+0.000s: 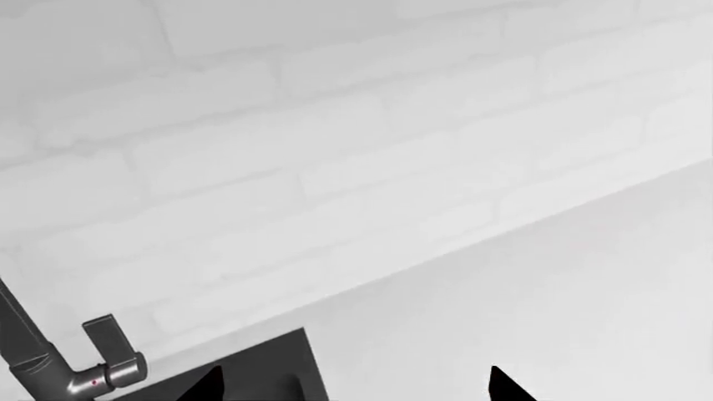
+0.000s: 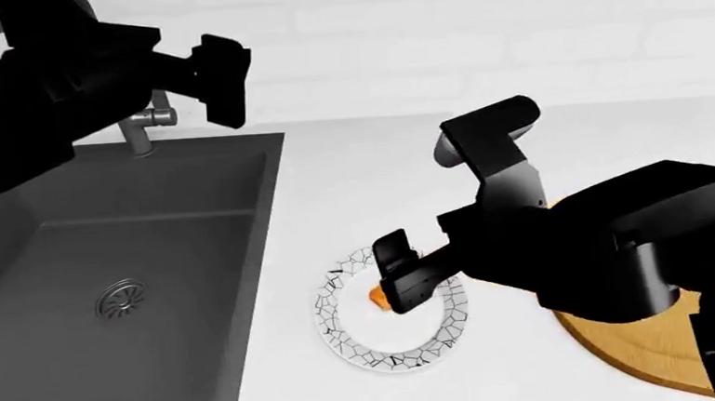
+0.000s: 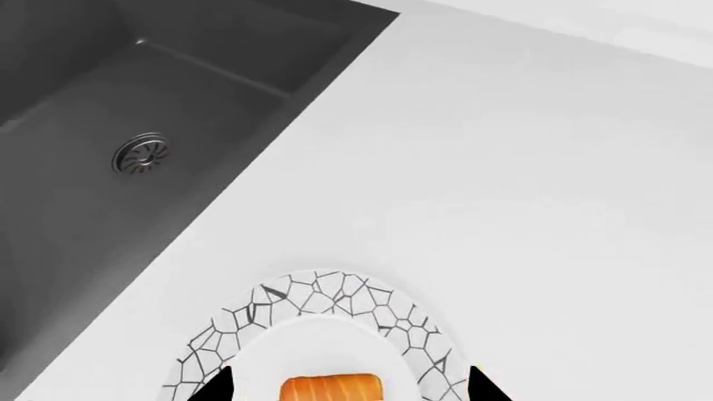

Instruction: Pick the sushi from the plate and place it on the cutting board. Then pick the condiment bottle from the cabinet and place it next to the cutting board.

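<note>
The sushi (image 3: 330,389), orange on top, lies on the white plate (image 3: 334,301) with the black crackle rim. My right gripper (image 3: 347,386) is open, its two fingertips on either side of the sushi, above the plate. In the head view the right gripper (image 2: 402,277) hangs over the plate (image 2: 341,337), with a bit of orange sushi (image 2: 380,295) showing beside it. The wooden cutting board (image 2: 641,351) lies at the right, mostly hidden under my right arm. My left gripper (image 1: 354,386) is open and empty, held high over the sink's back corner. The condiment bottle is out of view.
A dark sink (image 2: 128,298) with a drain (image 2: 121,299) takes up the left of the counter. A grey faucet (image 1: 67,368) stands at its back edge. A white brick wall (image 1: 334,150) runs behind the white counter (image 2: 369,181).
</note>
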Robot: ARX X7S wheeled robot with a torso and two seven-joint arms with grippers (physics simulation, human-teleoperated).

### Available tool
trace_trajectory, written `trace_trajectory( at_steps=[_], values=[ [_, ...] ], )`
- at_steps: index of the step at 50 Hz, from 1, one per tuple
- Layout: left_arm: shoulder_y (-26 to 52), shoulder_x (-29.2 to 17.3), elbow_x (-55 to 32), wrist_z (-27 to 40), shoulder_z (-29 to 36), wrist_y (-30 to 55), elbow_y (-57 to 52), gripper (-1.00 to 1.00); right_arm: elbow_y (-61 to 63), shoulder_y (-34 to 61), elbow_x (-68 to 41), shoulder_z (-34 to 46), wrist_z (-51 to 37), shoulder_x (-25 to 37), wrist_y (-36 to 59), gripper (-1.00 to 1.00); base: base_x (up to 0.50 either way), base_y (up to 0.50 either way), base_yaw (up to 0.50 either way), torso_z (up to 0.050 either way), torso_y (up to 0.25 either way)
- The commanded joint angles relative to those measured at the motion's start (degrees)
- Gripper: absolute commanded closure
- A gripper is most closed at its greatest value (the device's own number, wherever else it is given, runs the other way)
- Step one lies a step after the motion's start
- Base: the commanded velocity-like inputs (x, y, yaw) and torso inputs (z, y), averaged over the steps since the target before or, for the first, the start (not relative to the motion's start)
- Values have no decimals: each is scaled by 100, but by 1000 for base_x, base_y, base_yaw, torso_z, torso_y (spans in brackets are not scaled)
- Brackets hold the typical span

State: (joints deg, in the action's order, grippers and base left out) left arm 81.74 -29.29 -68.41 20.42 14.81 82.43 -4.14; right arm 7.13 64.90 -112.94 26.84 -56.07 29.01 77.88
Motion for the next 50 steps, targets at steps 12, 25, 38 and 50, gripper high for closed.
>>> trace_trajectory(
  at_steps=[12, 25, 38, 50],
  values=[
    [-21, -100, -98, 14, 130, -122, 28, -100, -647, 63, 1047, 440, 896, -496, 110, -100, 0, 0, 0, 0, 0],
    [-43, -129, -163, 50, 181, -175, 34, -100, -674, -52, 918, 681, 774, -522, 118, -100, 0, 0, 0, 0, 0],
    [-45, -169, -239, 86, 221, -205, 37, -100, -651, -132, 677, 877, 558, -486, 97, -100, 0, 0, 0, 0, 0],
    [-51, -202, -317, 126, 250, -232, 35, -100, -681, -118, 728, 993, 611, -477, 74, -100, 0, 0, 0, 0, 0]
  ],
)
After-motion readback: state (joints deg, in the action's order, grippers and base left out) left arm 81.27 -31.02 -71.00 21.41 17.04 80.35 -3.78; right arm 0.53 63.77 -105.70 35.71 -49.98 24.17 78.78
